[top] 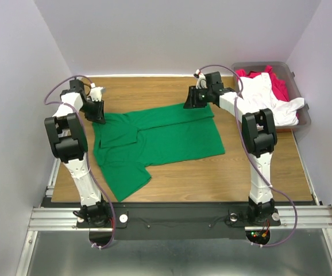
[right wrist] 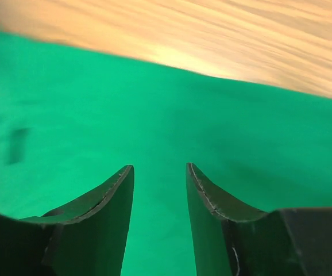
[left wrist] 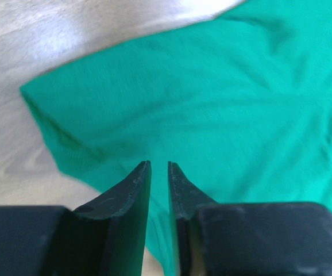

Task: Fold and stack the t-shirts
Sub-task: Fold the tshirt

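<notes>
The wooden table (top: 258, 172) carried the green t-shirt (top: 166, 138), which was spread out in its middle with one part reaching toward the near edge. The grey bin (top: 258, 65) stood at the far right corner, and the white t-shirt (top: 269, 95) and the red t-shirt (top: 280, 86) were heaped inside it. The left gripper (left wrist: 159, 165), jaws only narrowly apart, and the right gripper (right wrist: 160, 167), jaws wider, were both empty above the green cloth.

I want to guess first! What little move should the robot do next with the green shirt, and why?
Probably lower both jaws and pinch the green t-shirt at its far edge, to fold it nearer. Both jaws stand apart and empty over that edge, and the shirt lies mostly spread out.
</notes>
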`<state>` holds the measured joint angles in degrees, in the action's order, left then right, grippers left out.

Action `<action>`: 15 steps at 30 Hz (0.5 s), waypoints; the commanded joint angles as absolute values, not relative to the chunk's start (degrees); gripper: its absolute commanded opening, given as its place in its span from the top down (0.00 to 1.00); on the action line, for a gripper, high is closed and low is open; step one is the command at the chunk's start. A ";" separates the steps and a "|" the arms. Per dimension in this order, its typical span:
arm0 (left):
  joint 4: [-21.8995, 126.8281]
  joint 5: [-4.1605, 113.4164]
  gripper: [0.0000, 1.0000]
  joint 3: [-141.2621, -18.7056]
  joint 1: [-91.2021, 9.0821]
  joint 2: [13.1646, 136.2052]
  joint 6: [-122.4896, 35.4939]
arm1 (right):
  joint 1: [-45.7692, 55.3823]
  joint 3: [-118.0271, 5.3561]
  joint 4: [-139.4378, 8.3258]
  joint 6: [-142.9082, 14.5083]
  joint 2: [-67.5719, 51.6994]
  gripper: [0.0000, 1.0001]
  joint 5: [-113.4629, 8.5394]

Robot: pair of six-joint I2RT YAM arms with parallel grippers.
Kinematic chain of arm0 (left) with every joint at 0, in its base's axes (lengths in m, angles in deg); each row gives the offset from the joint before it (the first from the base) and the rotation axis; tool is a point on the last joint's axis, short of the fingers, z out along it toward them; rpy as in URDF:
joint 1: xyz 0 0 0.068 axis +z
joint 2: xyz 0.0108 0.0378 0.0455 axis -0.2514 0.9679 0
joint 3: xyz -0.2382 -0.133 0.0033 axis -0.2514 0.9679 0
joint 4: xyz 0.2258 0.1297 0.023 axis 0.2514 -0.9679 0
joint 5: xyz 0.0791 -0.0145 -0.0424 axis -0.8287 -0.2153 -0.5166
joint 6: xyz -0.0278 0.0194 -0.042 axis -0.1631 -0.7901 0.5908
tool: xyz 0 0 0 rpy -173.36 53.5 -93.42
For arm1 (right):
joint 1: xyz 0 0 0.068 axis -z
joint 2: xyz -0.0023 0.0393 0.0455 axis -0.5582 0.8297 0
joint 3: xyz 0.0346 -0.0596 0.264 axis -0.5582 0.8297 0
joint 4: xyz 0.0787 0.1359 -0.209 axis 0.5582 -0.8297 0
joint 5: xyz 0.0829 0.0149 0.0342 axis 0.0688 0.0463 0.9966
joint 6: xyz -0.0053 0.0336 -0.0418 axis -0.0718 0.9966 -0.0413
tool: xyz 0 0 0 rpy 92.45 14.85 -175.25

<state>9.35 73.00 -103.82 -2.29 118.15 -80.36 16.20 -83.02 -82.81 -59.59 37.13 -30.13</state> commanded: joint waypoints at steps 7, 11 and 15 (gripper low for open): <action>13.19 66.06 0.85 -117.48 -3.49 130.83 -74.42 | 21.54 -87.22 -84.56 -59.24 45.71 0.54 -46.57; 9.15 66.32 0.85 -131.36 -3.66 139.36 -73.36 | 23.56 -93.54 -85.70 -59.24 50.19 0.53 -47.18; 6.16 68.76 0.85 -144.38 -3.75 145.79 -74.05 | 23.74 -100.31 -86.67 -59.85 53.63 0.49 -45.34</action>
